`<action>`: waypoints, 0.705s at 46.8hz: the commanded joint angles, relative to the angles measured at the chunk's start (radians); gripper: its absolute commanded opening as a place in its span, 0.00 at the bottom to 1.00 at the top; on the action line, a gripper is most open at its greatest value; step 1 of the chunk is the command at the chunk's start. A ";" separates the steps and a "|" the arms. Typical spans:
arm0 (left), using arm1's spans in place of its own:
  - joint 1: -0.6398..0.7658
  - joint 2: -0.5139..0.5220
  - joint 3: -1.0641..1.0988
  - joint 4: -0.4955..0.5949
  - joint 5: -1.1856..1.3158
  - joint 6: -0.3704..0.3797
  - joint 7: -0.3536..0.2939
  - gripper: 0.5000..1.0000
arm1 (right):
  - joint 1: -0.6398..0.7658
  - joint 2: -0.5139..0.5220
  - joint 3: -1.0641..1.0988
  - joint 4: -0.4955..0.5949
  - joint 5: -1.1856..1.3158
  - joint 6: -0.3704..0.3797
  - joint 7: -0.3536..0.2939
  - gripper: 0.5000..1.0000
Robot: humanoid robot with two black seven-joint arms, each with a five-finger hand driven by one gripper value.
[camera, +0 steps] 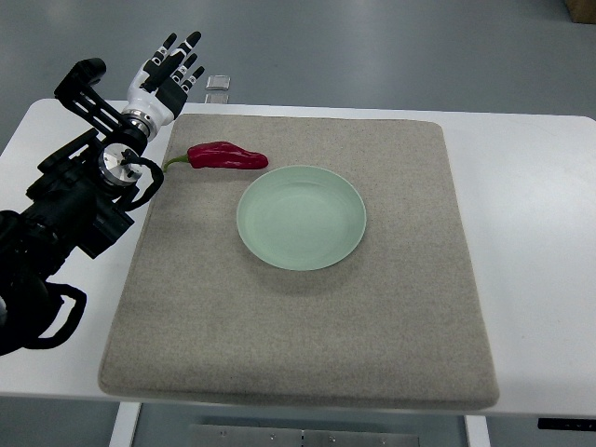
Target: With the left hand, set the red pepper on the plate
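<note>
White table (540, 242) carries a grey felt mat (307, 335), pale green plate (301, 217) at its middle. Left hand (166, 76) hovers over the far-left corner, fingers spread, holding nothing. Red pepper (223, 156) lies on the mat, just far-left of the plate.
</note>
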 commanded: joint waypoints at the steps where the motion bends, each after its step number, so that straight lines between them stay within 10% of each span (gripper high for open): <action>1: -0.001 0.005 0.002 -0.010 0.001 0.002 0.003 0.98 | 0.000 0.000 0.000 0.000 0.000 0.000 0.000 0.86; 33: -0.029 0.037 0.003 -0.032 0.464 0.002 0.010 0.96 | 0.000 0.000 0.000 0.000 0.000 0.000 0.000 0.86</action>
